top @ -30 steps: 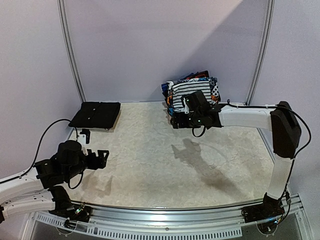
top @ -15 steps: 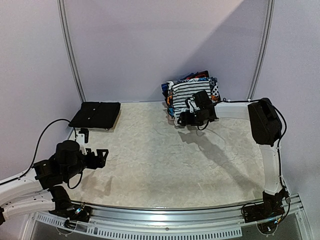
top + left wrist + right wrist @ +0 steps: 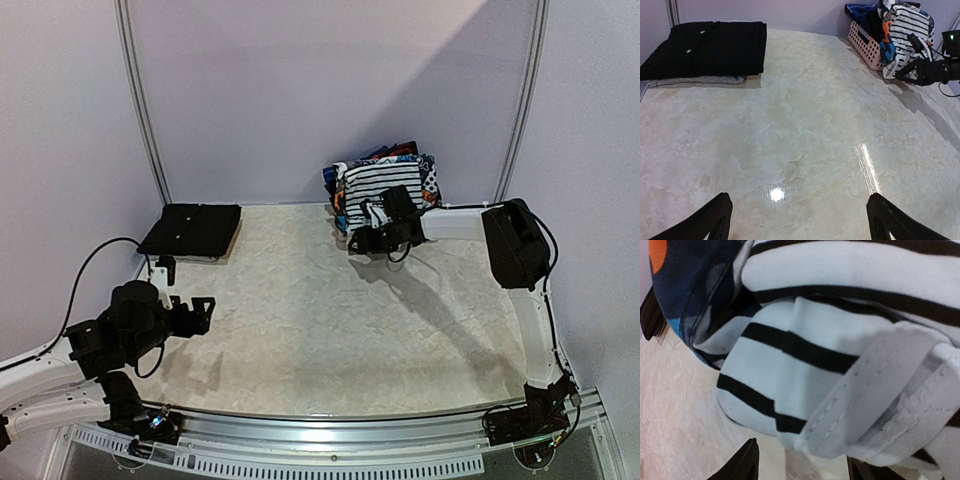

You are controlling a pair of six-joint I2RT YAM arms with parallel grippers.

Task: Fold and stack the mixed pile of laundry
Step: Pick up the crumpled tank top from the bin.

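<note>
The mixed laundry pile (image 3: pixel 385 180) fills a pink latticed basket (image 3: pixel 864 44) at the back of the table. A white garment with black stripes (image 3: pixel 840 345) hangs over the basket's front, with a blue-orange print piece (image 3: pixel 685 280) beside it. My right gripper (image 3: pixel 363 240) is open right at the striped garment's lower hem, its fingertips (image 3: pixel 742 465) on either side just below the cloth. My left gripper (image 3: pixel 205 315) is open and empty low over the table at the near left; its fingers (image 3: pixel 710 220) frame bare tabletop.
A folded black garment (image 3: pixel 192 229) lies on a grey piece at the back left, also seen in the left wrist view (image 3: pixel 710 50). The marbled tabletop (image 3: pixel 320 310) stretches between the arms. Purple walls close the back and sides.
My right arm has stretched back toward the basket, bringing its gripper up to the striped garment's hem. My left arm has barely moved.
</note>
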